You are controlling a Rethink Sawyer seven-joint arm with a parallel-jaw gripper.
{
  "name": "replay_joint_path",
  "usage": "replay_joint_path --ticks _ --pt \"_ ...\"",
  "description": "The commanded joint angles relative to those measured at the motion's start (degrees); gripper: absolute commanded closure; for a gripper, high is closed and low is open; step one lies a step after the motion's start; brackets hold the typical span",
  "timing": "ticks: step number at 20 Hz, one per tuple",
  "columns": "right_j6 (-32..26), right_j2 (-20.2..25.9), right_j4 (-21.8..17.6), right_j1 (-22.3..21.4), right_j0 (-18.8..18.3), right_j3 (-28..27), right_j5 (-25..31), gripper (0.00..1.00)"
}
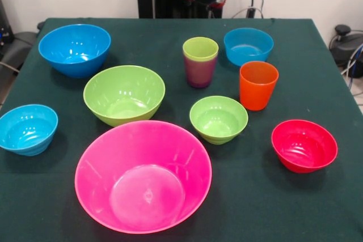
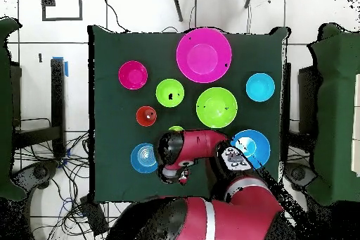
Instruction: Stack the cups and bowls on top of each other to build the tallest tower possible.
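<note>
Looking down, I cannot tell if my jaws are open. The lime green plastic cup [image 1: 200,49] sits inside the see-through purple cup [image 1: 199,71]; the bowls lie apart on the desk [image 1: 317,89], the huge pink plastic bowl [image 1: 143,175] nearest the front.

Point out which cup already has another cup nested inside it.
The purple cup near the table's middle: the lime green cup sits inside it, rim sticking out above. The orange cup stands alone and empty.

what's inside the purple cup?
The lime green cup sits nested in the purple cup, with only its rim band showing. Its lower part and the purple cup's bottom are hidden. The arm covers most of both in the overhead view.
</note>
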Motion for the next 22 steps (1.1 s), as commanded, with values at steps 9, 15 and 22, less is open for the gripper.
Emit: replay_joint_path --ticks 9,15,22 --pt "-20.8 11.2 -5.3 11.2 -2.9 -21.6 13.0 0.00" --pt "-20.9 12.6 -4.3 8.4 -3.9 -21.9 20.3 0.00" --pt "-17.3 13.7 -3.1 2.7 -4.7 -17.4 22.7 0.00"
